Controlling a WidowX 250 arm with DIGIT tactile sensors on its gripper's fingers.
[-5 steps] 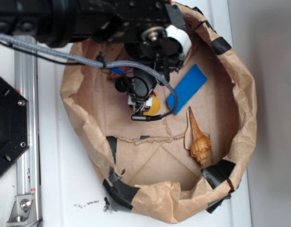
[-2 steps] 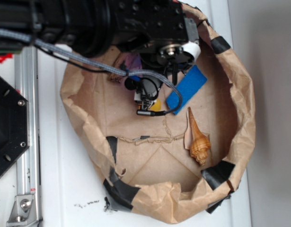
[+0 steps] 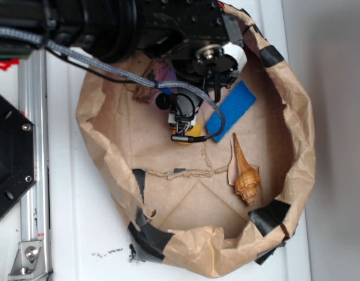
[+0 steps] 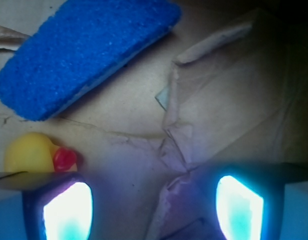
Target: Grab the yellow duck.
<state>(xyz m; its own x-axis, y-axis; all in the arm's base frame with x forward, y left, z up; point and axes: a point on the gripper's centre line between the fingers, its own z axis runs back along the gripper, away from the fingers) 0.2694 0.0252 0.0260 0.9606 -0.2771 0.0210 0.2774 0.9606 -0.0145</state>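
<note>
Yellow duck (image 4: 29, 153) is your target, and in the wrist view it sits at the far left, just above the left finger (image 4: 63, 210), with its red-orange beak (image 4: 65, 159) pointing right toward the middle of the frame. You will see that the fingers stand apart with nothing held: the right finger (image 4: 241, 207) glows well off to the right, and only crumpled brown paper lies in the gap between them. So the duck is not between the fingers; it lies off to the left of the gap, partly hidden behind the left finger's upper edge.

In the exterior view only a sliver of the duck (image 3: 194, 131) shows under the gripper (image 3: 181, 126), on the floor of the paper-lined basket (image 3: 103, 158). Right of it lies the blue sponge (image 3: 231, 109), close by but apart, and further right and nearer you the seashell (image 3: 245, 174), well clear.

The coming move likely turns on shifting the fingers leftward in the wrist view until the duck is centred. Closing now would probably catch paper, or clip the duck's edge and push it aside.
</note>
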